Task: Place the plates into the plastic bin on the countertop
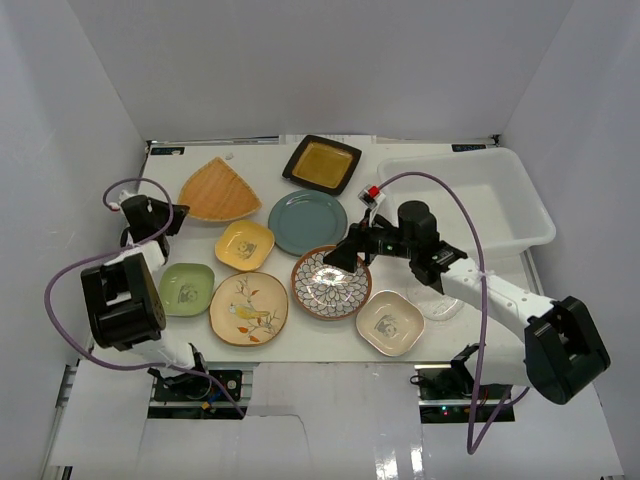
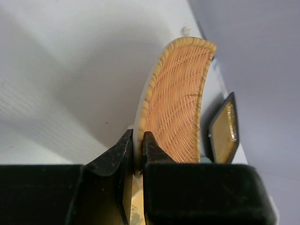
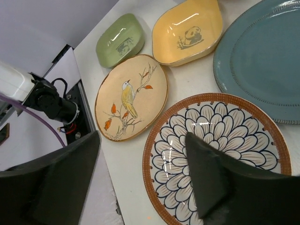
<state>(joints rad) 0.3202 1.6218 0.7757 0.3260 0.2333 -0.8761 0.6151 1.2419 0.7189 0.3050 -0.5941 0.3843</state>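
Observation:
My left gripper (image 1: pixel 172 213) is shut on the near rim of an orange woven-pattern plate (image 1: pixel 219 190), seen edge-on in the left wrist view (image 2: pixel 176 101). My right gripper (image 1: pixel 343 257) is open above the flower-patterned plate (image 1: pixel 331 283), one finger (image 3: pixel 211 173) over its middle (image 3: pixel 206 136). On the countertop (image 1: pixel 300 340) lie the dark square plate (image 1: pixel 322 163), teal plate (image 1: pixel 307 221), yellow dish (image 1: pixel 244 245), green dish (image 1: pixel 186 289), bird plate (image 1: pixel 248 308), panda dish (image 1: pixel 390 322) and a clear glass dish (image 1: pixel 436 300). The plastic bin (image 1: pixel 480 200) sits at the right, empty.
White walls close in the countertop on the left, back and right. Cables loop from both arms (image 1: pixel 470 330). The arm bases and electronics sit at the near edge (image 1: pixel 190 380).

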